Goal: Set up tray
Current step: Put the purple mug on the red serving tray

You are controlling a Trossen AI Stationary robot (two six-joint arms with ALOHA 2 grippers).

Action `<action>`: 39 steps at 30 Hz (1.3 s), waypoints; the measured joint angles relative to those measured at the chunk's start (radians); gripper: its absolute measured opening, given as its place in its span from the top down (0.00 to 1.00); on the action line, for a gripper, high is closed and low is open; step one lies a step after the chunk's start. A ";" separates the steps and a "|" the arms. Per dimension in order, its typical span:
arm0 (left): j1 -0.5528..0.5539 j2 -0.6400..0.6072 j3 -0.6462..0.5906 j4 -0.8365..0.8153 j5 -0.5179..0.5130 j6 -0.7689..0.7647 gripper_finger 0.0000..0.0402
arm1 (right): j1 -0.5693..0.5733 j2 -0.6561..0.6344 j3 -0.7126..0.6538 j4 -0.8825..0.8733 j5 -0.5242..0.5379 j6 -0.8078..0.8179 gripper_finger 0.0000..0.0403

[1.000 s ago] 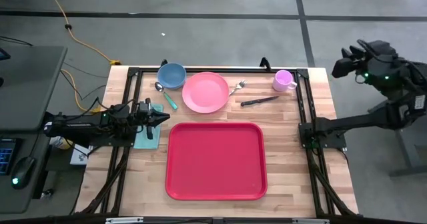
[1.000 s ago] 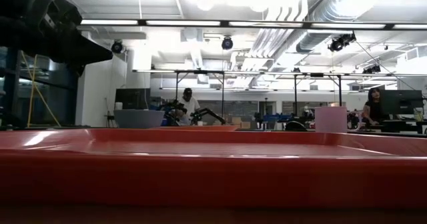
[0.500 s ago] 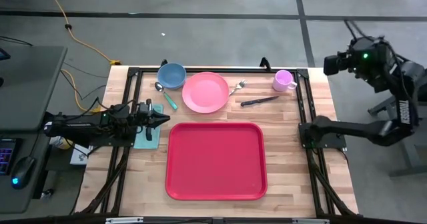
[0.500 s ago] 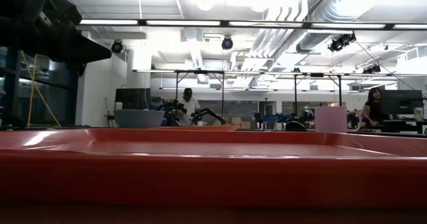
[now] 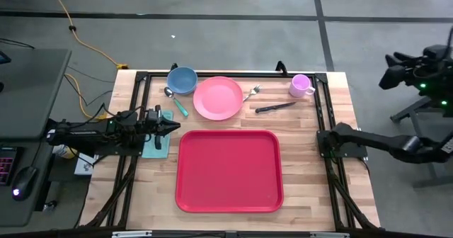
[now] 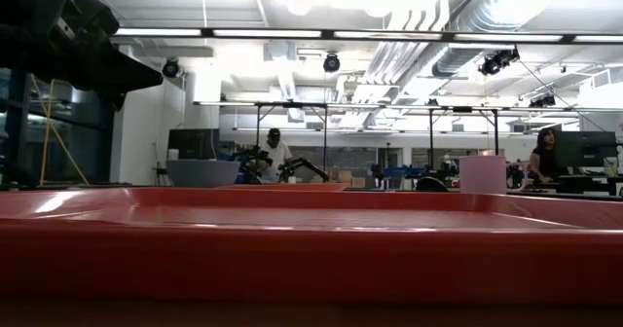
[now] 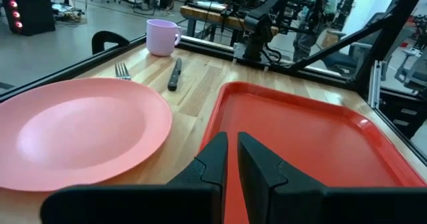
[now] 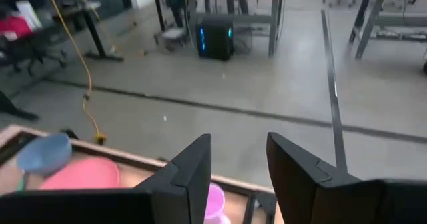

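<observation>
The left gripper (image 5: pixel 172 125) rests at the left edge of the light wooden butcher-block table (image 5: pixel 304 125), over a teal cloth-like patch (image 5: pixel 157 145), its two dark fingers (image 7: pixel 215 159) nearly pressed together with only a thin slit between them and nothing held; it has not moved over the last second. Just beside its tip lies the large red plastic rectangular tray (image 5: pixel 229 171) with rounded corners and raised rim, flat on the near middle of the table and bare. Behind the tray, along the far edge, sit a round blue bowl (image 5: pixel 182 79), a metal spoon with a teal handle (image 5: pixel 175 100), a round pink plate (image 5: pixel 218 98), a small metal fork (image 5: pixel 251 93), a dark-handled knife (image 5: pixel 275 107) and a lilac plastic mug (image 5: pixel 301 86), all where they were before.

The right gripper (image 5: pixel 393 69) is well off the table to the right, raised over the grey floor; it has swung farther right since half a second ago. Its fingers (image 8: pixel 193 164) stand apart, holding nothing.

In the low view the tray's rim (image 6: pixel 311 259) fills the foreground and hides most of the dishes; only the tops of the bowl (image 6: pixel 202 173) and mug (image 6: pixel 483 173) and the plate's rim rise above it. Part of the right arm is cut off by the high view's right edge.
</observation>
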 joint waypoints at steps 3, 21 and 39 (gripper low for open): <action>0.000 0.000 0.000 0.000 0.000 0.003 0.84 | 0.086 -0.005 0.007 0.000 0.127 0.011 0.69; 0.000 0.000 0.000 0.001 -0.004 -0.001 0.84 | 0.940 -0.135 0.083 0.001 0.908 0.071 0.76; 0.000 0.000 0.000 0.009 -0.003 -0.004 0.84 | 1.425 -0.123 0.040 0.092 1.238 -0.204 0.86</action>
